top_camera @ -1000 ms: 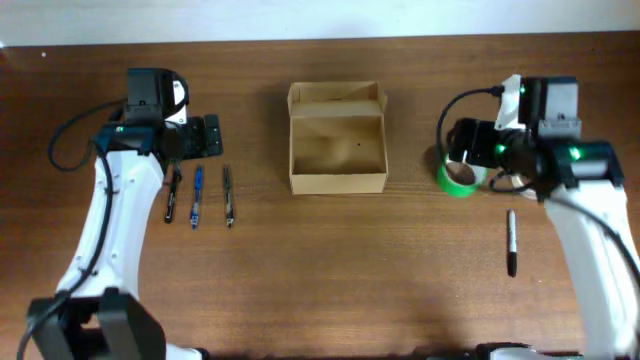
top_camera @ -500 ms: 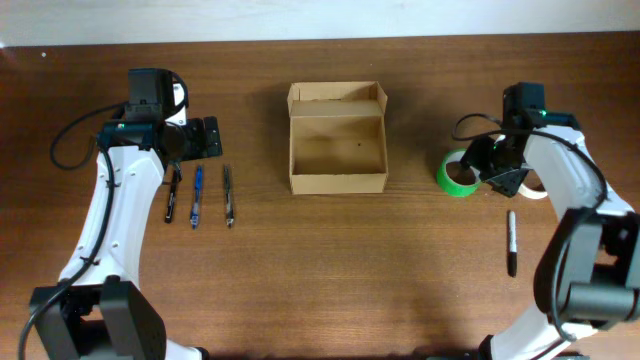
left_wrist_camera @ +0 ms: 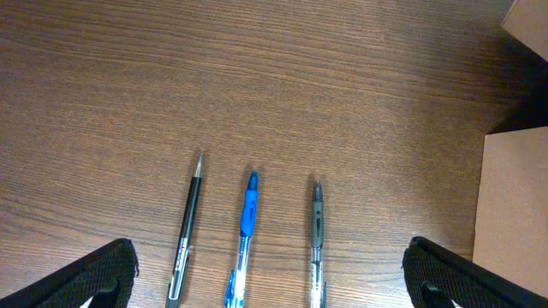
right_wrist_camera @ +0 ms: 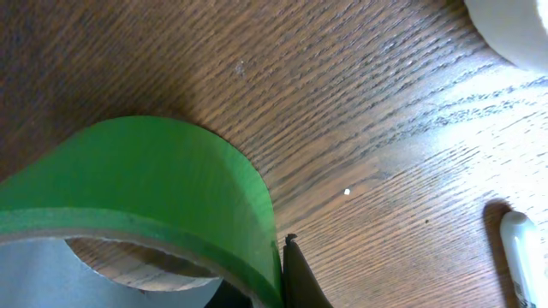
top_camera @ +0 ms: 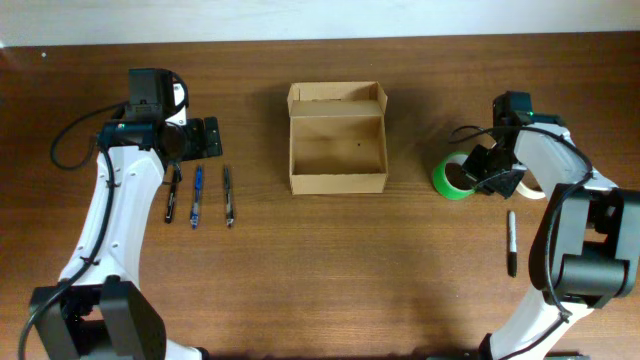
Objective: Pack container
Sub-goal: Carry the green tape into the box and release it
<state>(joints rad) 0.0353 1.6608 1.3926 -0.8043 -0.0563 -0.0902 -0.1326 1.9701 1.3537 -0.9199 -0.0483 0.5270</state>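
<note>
The container (top_camera: 337, 140) is an open tan cardboard box at the table's middle, its flap lid folded back. It shows at the right edge of the left wrist view as the container (left_wrist_camera: 512, 197). My right gripper (top_camera: 484, 170) is shut on the wall of a green tape roll (top_camera: 455, 178), which rests on the table right of the box. In the right wrist view one finger (right_wrist_camera: 301, 278) presses the outside of the green tape roll (right_wrist_camera: 163, 180) and the other is inside the ring. My left gripper (top_camera: 205, 138) hangs open over three pens, holding nothing.
A black pen (left_wrist_camera: 187, 227), a blue pen (left_wrist_camera: 245, 227) and a grey pen (left_wrist_camera: 317, 227) lie side by side left of the box. A white tape roll (top_camera: 532, 186) sits just right of the green one. A black marker (top_camera: 512, 242) lies toward the front right.
My right gripper has come down onto the green roll and shut on its wall. The roll has shifted slightly left. The left arm has not moved.
</note>
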